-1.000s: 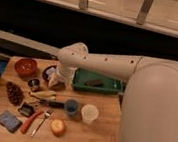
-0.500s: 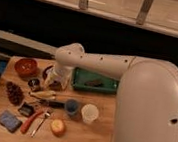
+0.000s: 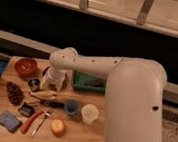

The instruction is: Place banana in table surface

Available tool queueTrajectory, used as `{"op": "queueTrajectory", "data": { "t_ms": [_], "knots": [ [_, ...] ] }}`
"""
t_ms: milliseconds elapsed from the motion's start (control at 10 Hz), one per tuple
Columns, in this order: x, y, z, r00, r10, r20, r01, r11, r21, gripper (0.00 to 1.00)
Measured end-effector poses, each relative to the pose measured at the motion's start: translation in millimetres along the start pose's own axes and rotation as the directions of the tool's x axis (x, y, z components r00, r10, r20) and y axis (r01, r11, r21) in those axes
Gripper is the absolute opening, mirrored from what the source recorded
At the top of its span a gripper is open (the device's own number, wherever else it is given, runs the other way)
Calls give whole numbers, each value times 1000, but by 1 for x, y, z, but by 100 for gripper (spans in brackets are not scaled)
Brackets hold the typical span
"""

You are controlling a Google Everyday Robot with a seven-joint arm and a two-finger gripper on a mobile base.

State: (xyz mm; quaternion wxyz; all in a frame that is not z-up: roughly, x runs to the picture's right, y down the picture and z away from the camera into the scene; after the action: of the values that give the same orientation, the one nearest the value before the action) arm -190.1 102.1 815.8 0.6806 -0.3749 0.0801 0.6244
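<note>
In the camera view the gripper (image 3: 53,84) hangs low over the worktop (image 3: 79,137); whether it is spread or closed I cannot tell. The banana (image 3: 43,94) lies flat on the wood just in front of it, and the gripper is still coming down towards it, with the grasp yet to come. A red bowl (image 3: 26,66) sits left of the gripper and a green tray (image 3: 88,82) right of it. The planked worktop is crowded, and a dark wall runs behind it.
</note>
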Motion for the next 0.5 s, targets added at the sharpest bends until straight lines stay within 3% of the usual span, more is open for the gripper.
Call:
{"op": "queueTrajectory", "data": {
  "t_ms": [300, 500],
  "knots": [
    [2, 6, 26, 999, -26, -46, 26, 1000, 11, 65],
    [2, 1, 40, 997, -34, -71, 41, 995, 91, 65]
  ]
}}
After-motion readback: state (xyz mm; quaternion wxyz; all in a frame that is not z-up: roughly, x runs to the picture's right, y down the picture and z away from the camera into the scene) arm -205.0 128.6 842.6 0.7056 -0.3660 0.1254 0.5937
